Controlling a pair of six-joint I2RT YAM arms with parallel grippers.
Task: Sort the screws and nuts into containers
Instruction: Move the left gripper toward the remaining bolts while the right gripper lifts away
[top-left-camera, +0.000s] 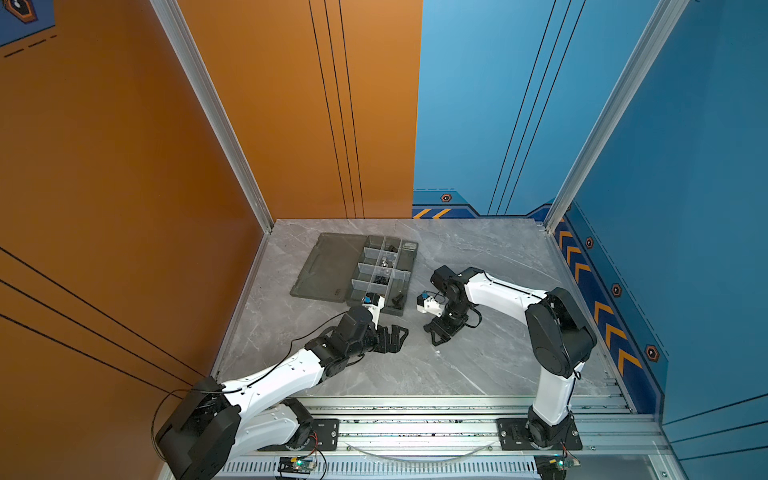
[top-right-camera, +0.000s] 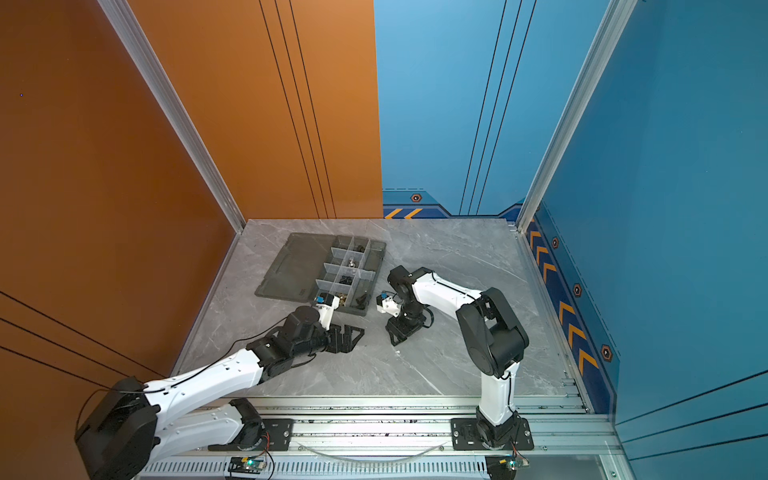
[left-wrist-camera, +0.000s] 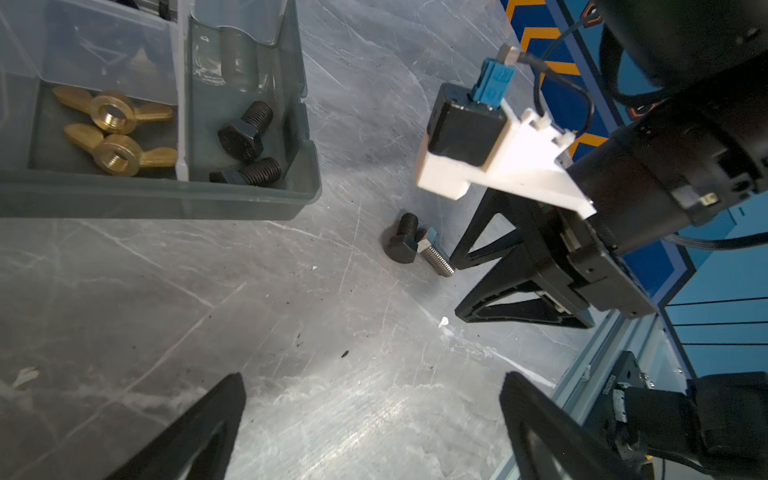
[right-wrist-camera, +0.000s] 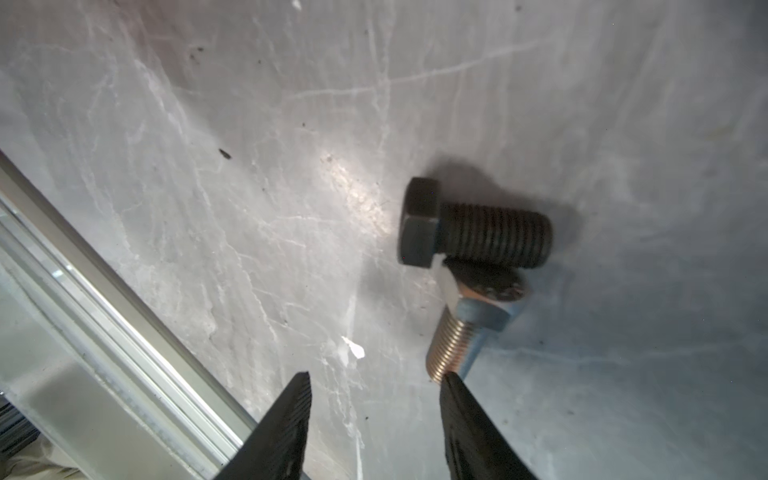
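Orange wall (top-left-camera: 124, 166) from 8 to 12 o'clock and blue wall (top-left-camera: 665, 166) from 12 to 4 closed in a grey, white-veined marble table (top-left-camera: 478, 365), scuffed and flecked with dark specks (right-wrist-camera: 225, 154). An aluminium rail (top-left-camera: 415, 419) ran along its 6 o'clock edge. The left arm (top-left-camera: 270, 378) reached in from 7 o'clock, the right arm (top-left-camera: 557, 332) from 5.

A grey tray (top-left-camera: 410, 272) sat at 11 o'clock of the table's middle, its flat lid (top-left-camera: 328, 266) folded out on the 9 o'clock side. The left gripper (left-wrist-camera: 372, 392) hung spread wide and empty over bare table off the tray's 6 o'clock end. The right gripper (right-wrist-camera: 376, 380), at 3 o'clock of it, pointed down with jaws partly apart and nothing between them.

A black screw (right-wrist-camera: 478, 232) and a silver screw (right-wrist-camera: 457, 332) lay loose on the table off the tray's 5 o'clock corner, just beside the right gripper's fingertips (right-wrist-camera: 461, 407). The silver head rested against the black one, and its threaded end lay at one fingertip; contact there could not be told.

Two stored screws (left-wrist-camera: 245, 133) lay in the tray's corner cell (left-wrist-camera: 208, 104). Two brass wing nuts (left-wrist-camera: 118, 153) lay in the neighbour cell (left-wrist-camera: 45, 145) at 9 o'clock.
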